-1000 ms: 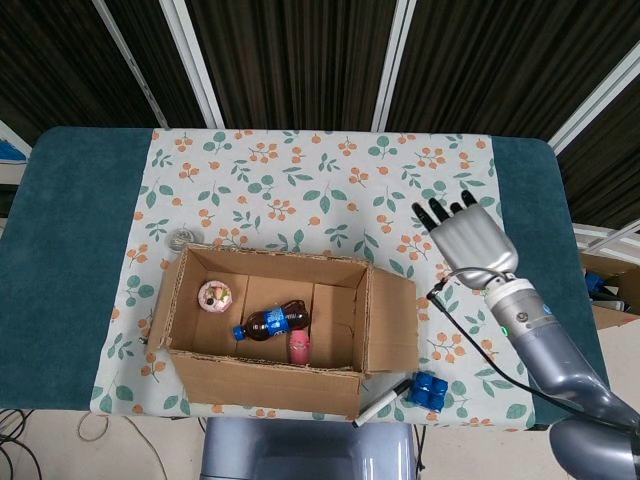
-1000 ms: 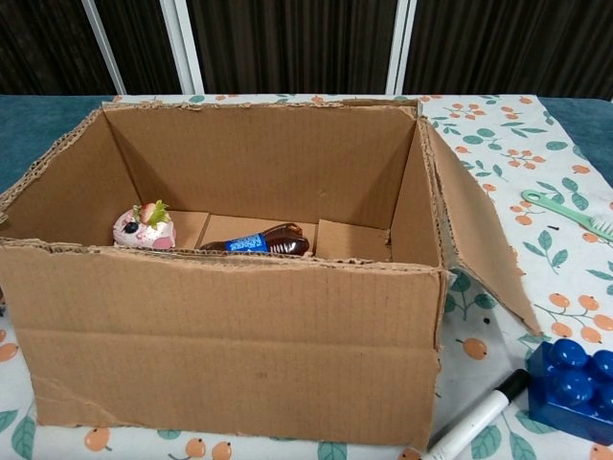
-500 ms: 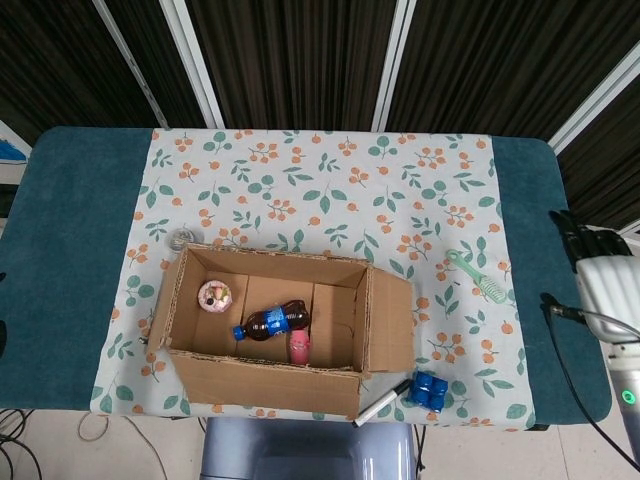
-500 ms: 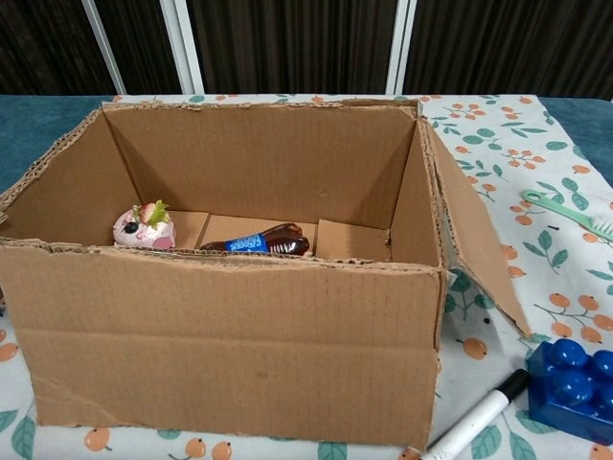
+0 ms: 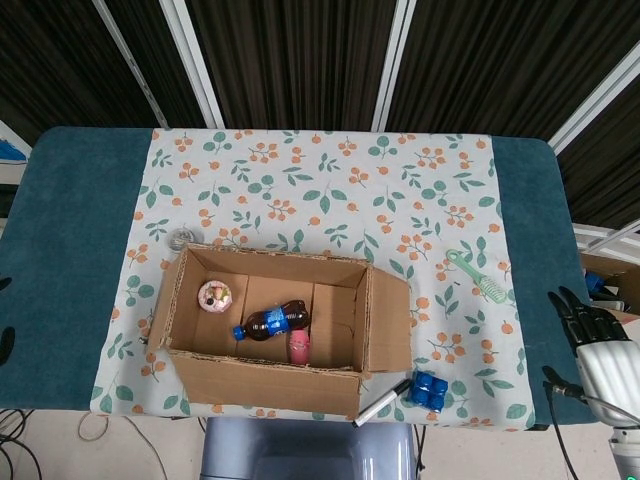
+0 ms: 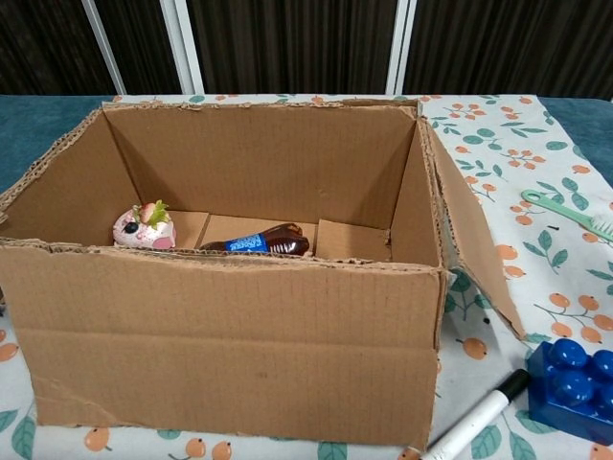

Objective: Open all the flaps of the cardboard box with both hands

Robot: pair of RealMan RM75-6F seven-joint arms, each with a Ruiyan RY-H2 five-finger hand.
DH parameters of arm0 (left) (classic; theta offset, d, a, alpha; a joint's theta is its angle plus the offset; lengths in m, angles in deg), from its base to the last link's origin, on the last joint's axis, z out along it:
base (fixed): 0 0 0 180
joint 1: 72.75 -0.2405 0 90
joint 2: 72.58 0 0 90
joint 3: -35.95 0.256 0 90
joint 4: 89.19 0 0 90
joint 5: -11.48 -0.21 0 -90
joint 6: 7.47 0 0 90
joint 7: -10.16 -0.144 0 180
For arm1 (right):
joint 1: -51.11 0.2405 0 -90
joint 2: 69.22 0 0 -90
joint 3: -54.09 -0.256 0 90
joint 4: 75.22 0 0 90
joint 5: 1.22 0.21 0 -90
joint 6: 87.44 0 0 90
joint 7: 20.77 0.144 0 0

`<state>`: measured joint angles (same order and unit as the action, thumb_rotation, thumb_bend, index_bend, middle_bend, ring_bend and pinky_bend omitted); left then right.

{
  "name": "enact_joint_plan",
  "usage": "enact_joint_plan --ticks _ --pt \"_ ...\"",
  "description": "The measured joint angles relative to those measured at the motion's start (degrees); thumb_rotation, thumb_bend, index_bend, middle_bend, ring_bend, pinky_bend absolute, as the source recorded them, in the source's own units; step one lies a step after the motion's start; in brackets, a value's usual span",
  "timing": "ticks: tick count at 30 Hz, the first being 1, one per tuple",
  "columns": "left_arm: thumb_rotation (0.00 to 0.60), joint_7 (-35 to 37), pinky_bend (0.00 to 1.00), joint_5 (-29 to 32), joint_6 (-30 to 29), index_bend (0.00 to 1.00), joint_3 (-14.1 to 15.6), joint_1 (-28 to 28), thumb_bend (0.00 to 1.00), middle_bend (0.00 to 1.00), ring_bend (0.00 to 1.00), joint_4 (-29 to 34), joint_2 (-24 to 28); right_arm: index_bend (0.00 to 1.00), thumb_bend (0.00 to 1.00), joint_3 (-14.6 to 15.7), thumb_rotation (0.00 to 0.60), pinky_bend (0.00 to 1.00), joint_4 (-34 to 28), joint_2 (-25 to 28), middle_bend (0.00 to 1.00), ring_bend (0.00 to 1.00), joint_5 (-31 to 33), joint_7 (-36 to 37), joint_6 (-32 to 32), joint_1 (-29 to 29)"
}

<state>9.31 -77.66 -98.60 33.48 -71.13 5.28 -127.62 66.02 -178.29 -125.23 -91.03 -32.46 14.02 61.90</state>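
Note:
The cardboard box (image 5: 190, 375) stands open-topped near the table's front edge, and it fills most of the chest view (image 6: 230, 335). Its right flap (image 5: 390, 320) slopes outward and down to the right, also seen in the chest view (image 6: 474, 240). Inside lie a cola bottle (image 5: 272, 321), a pink toy (image 5: 299, 348) and a round pink cake toy (image 6: 144, 228). My right hand (image 5: 595, 345) hovers past the table's right edge, far from the box, fingers spread and holding nothing. Only dark tips of my left hand (image 5: 4, 340) show at the left frame edge.
A green brush (image 5: 477, 275) lies right of the box. A blue brick (image 5: 429, 389) and a marker (image 5: 380, 403) sit by the box's front right corner. A small round metal object (image 5: 180, 238) lies behind the box's left corner.
My right hand has drawn back from beside the box's right flap, out past the table's right edge and toward me. The box and its contents have not moved.

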Motion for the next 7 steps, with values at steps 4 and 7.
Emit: enact_joint_plan --ticks 4,7 --pt "0.6 0.1 0.0 -0.2 0.6 0.14 0.5 0.0 0.44 0.11 0.0 0.9 0.7 0.02 0.17 -0.4 0.6 0.23 0.9 -1.4 0.07 0.2 -1.0 -1.6 0.0 -1.8" --pt "0.6 0.1 0.0 -0.1 0.8 0.14 0.8 -0.1 0.44 0.11 0.0 1.4 1.0 0.02 0.17 -0.9 0.6 0.23 1.6 -2.3 0.07 0.2 -1.1 -2.5 0.0 -3.0"
